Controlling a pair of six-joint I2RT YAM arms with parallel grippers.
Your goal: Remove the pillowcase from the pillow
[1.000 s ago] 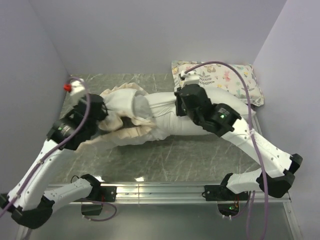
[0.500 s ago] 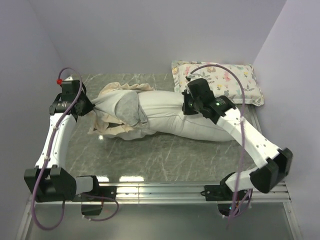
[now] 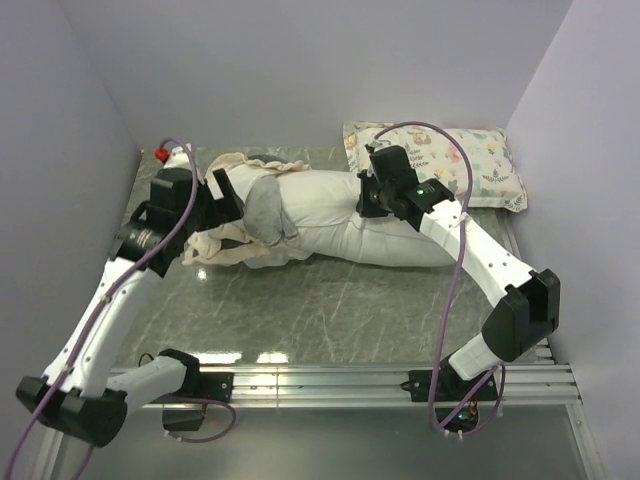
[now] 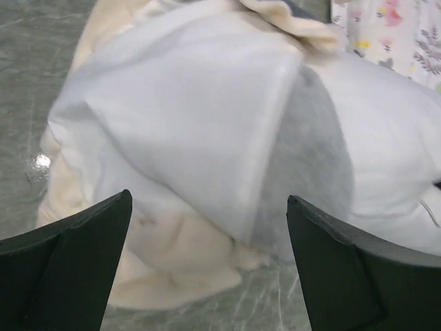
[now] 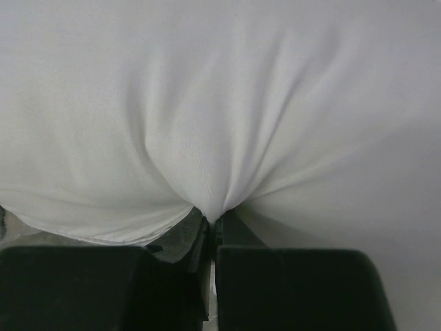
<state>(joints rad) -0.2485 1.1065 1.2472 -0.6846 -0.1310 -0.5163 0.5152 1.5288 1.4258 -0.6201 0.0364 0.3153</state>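
The white pillow [image 3: 345, 215] lies across the middle of the table. Its left end is still inside the pillowcase [image 3: 240, 235], which is bunched up there, grey plush and cream ruffles showing. My left gripper [image 3: 227, 195] is open at that bunched end, fingers wide apart with nothing between them. In the left wrist view the gripper [image 4: 208, 198] hangs just above the pillowcase [image 4: 179, 117], whose cream ruffle rests on the table. My right gripper [image 3: 366, 200] is shut on the pillow; in its wrist view the gripper [image 5: 215, 215] pinches a fold of the white pillow [image 5: 220, 103].
A small animal-print pillow [image 3: 470, 160] lies at the back right, touching the white pillow's far side. Grey walls close in the left, back and right. A metal rail [image 3: 330, 380] runs along the near edge with both arm bases.
My left gripper has opened and let go of the pillowcase, then moved right toward the bunched end. The right arm shifted slightly farther back, still pinching the pillow.
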